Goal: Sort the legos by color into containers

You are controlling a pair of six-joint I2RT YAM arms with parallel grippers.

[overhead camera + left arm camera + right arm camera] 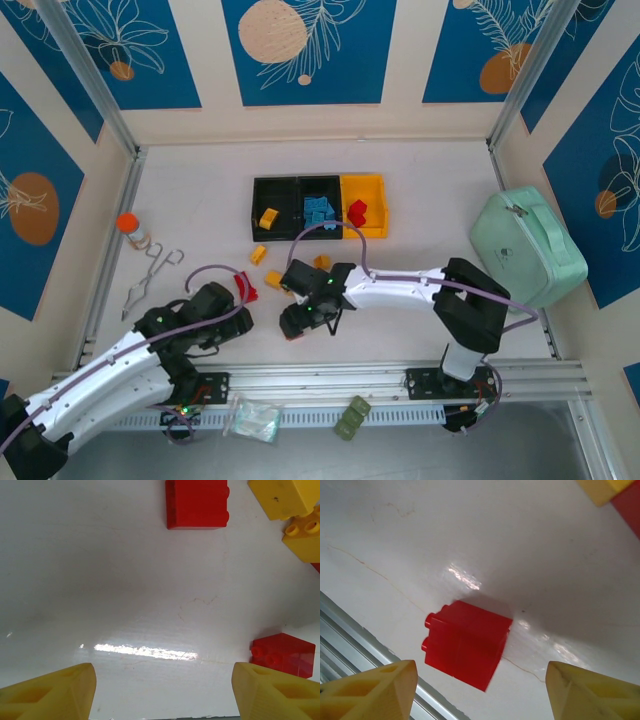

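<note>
Looks like the pick-up step to me. The right fingers [370, 692] are spread either side of a red lego [465, 647] lying on the tabletop [200, 210] by the front rail, not touching it. The left fingers [45, 695] are spread too, holding nothing. Next it needs to drop, squeeze, then carry the brick back to the containers [299, 200], probably the yellow bin [375, 195] that's got red in it.

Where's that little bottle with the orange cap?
In the top view the bottle stands near the left edge of the table, just beyond the metal tongs and well left of the bins.
</note>
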